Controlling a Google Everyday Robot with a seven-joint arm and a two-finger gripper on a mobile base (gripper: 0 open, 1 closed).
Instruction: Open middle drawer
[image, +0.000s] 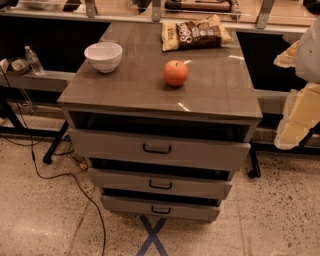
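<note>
Grey-brown wood makes the whole cabinet (125, 92), and the middle drawer (200, 187) is the second of its three fronts, under the widest one and above the narrowest one. Its small black handle (160, 185) sits in the centre of the front. We see a dark gap above every front, so the middle drawer may be a little out, but to our eyes it is not properly open.

The gripper (298, 116) seems to be among the pale shapes at the right edge, beside the cabinet top and well apart from the handle. It is spread open. It holds nothing that we can see.

So we judge that the task is at its beginning: reaching down to the handle, taking it and pulling outward are all left.

On the top stand a bowl (103, 56), an apple (175, 73) and a chip bag (195, 32).
</note>
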